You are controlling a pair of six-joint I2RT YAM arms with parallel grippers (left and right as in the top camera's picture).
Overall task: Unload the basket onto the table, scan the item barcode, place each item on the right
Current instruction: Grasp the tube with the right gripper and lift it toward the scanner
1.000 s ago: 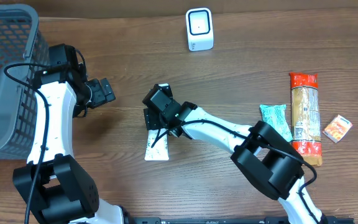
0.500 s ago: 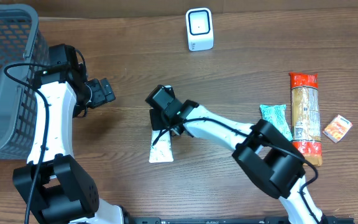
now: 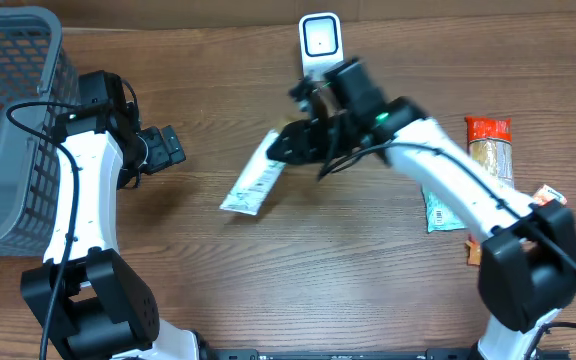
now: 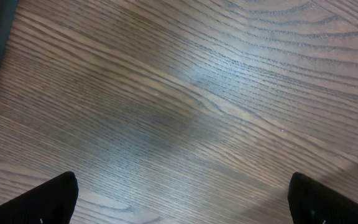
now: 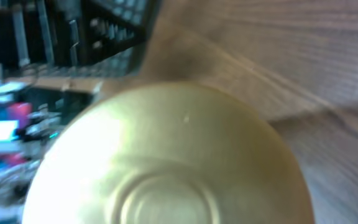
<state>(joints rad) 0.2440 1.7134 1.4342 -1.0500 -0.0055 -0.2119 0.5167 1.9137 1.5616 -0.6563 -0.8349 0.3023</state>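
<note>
The item, a white tube (image 3: 253, 180), hangs tilted above the table's middle, and my right gripper (image 3: 286, 148) is shut on its upper end. The white barcode scanner (image 3: 320, 47) stands at the back, just beyond the right wrist. In the right wrist view the tube's pale round end (image 5: 166, 162) fills the frame in a blur and hides the fingers. My left gripper (image 3: 165, 147) stays open over bare wood at the left, with nothing between its black fingertips (image 4: 55, 198).
A grey basket (image 3: 8, 120) stands at the far left. At the right lie a teal packet (image 3: 438, 205), a long red-and-tan packet (image 3: 490, 160) and a small orange box (image 3: 546, 205).
My right gripper closed on the tube, lifted it off the table and swung it up and back toward the scanner. The left arm has not moved.
</note>
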